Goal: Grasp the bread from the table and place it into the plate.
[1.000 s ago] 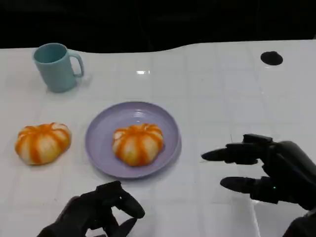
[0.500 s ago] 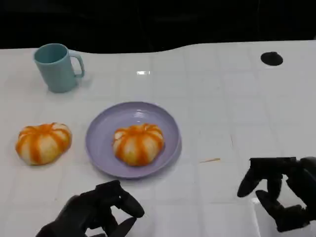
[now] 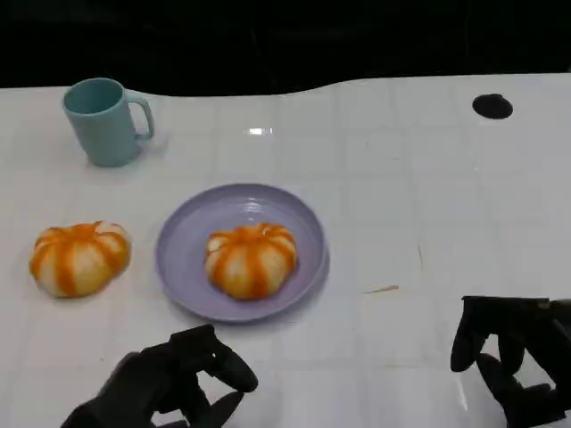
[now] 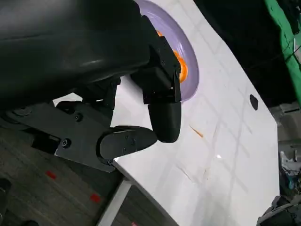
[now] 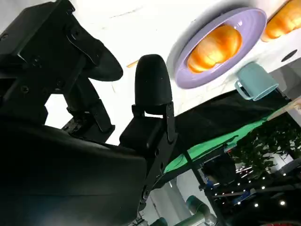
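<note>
Looking down, head view: two breads, one plate, one mug, two hands on one white table [image 3: 401, 178].
Breads: one bread on the plate [image 3: 251, 259] sits in the middle of the purple plate [image 3: 192, 227]; one bread on the table [image 3: 79, 258] lies just beside the plate's left edge, apart from it.
Mug: a single teal mug [image 3: 104, 121] stands upright, well behind the loose bread.
Left hand [image 3: 169, 383]: low at the near edge, fingers curled in, holding nothing.
Right hand [image 3: 513, 357]: at the near right, fingers bent down and nearly closed, holding nothing.
Left wrist view: black fingers [image 4: 162, 113] over the table edge; plate and one orange bread beyond.
Right wrist view: one raised finger [image 5: 151, 87], plate, both breads, mug.
</note>
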Motion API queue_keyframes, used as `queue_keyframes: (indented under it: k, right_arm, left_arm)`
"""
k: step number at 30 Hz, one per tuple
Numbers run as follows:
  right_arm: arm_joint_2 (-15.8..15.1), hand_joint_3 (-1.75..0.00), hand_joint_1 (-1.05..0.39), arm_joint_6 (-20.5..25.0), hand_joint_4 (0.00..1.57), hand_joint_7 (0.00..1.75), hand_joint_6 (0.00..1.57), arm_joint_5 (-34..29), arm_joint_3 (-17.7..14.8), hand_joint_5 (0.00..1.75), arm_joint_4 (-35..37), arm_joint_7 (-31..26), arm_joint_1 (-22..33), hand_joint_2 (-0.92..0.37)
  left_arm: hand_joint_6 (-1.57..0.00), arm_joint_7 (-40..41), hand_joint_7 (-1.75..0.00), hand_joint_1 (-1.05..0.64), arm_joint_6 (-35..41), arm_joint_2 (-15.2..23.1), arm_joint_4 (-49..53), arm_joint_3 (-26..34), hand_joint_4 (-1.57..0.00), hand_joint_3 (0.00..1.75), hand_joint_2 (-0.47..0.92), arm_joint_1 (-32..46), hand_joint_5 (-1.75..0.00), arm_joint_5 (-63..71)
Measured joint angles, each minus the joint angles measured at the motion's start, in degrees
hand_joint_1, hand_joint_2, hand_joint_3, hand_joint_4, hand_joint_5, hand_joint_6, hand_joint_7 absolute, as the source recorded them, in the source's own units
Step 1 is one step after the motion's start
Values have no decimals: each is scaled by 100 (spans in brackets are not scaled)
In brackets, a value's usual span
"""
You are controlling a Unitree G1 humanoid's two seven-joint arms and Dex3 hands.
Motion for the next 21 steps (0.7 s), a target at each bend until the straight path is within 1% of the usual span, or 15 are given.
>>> queue_keyframes:
  k: [7, 11, 21]
  right_arm:
    - [0, -140, 5, -34, 93, 144, 85, -91, 19, 175, 180, -87, -33, -18]
    - [0, -140, 6, -36, 94, 142, 86, -208, 37, 175, 207, -141, -41, -18]
    - [0, -140, 7, -95, 94, 140, 87, -212, 69, 175, 279, -204, -109, -18]
  left_arm:
    - [-65, 0, -123, -22, -58, 8, 40, 63, -65, 55, 85, -6, -175, 0]
    - [-65, -3, -122, -21, -62, 8, 76, 78, -64, 56, 85, -8, -175, -13]
    - [-66, -8, -122, -20, -126, 9, 156, 97, -64, 60, 83, -51, -175, -125]
